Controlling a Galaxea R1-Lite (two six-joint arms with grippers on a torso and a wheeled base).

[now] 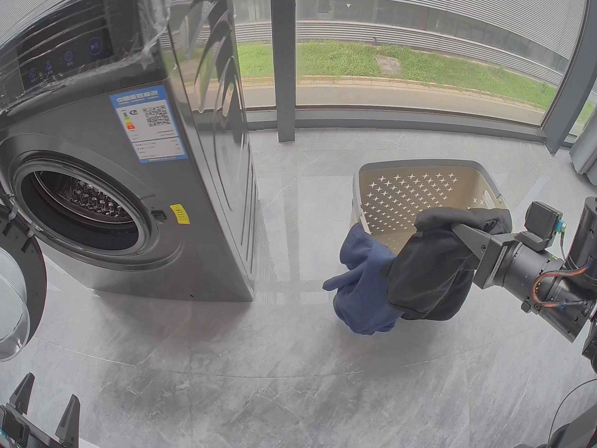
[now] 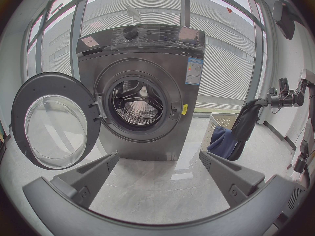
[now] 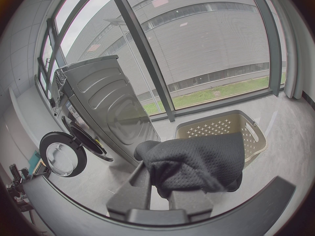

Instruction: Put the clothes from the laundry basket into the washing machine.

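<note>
I am holding a black mesh garment (image 1: pixel 429 275) in my right gripper (image 1: pixel 472 238). The fingers are closing tightly on a fold of the fabric, and the rest is hanging down in a loose bundle over the near corner of the beige laundry basket (image 1: pixel 423 164). The basket is sitting on the grey tiled floor by a tall window, off to my right.

A blue garment (image 1: pixel 364 287) is draping over the basket's rim on the side facing the washing machine (image 1: pixel 205 157). It is pressing against the black one. I cannot tell whether the two are tangled together.

The grey front-loading machine is standing to my left, well apart from the basket. Its round door (image 2: pixel 54 120) is swinging wide open to the left, and the steel drum (image 1: pixel 87 210) is showing, with no clothes visible inside.

My left gripper (image 1: pixel 48 396) is waiting well above the floor in front of the machine, its fingers spread wide and holding nothing.

The step in hand, as I judge it, is carrying the black garment across to the drum. To do it well, I should be lifting high enough that the hanging fabric clears the basket rim and the floor. I should be watching whether the blue piece is coming along. Then I should be pushing the bundle well past the door seal before releasing it, so nothing is trailing out.
</note>
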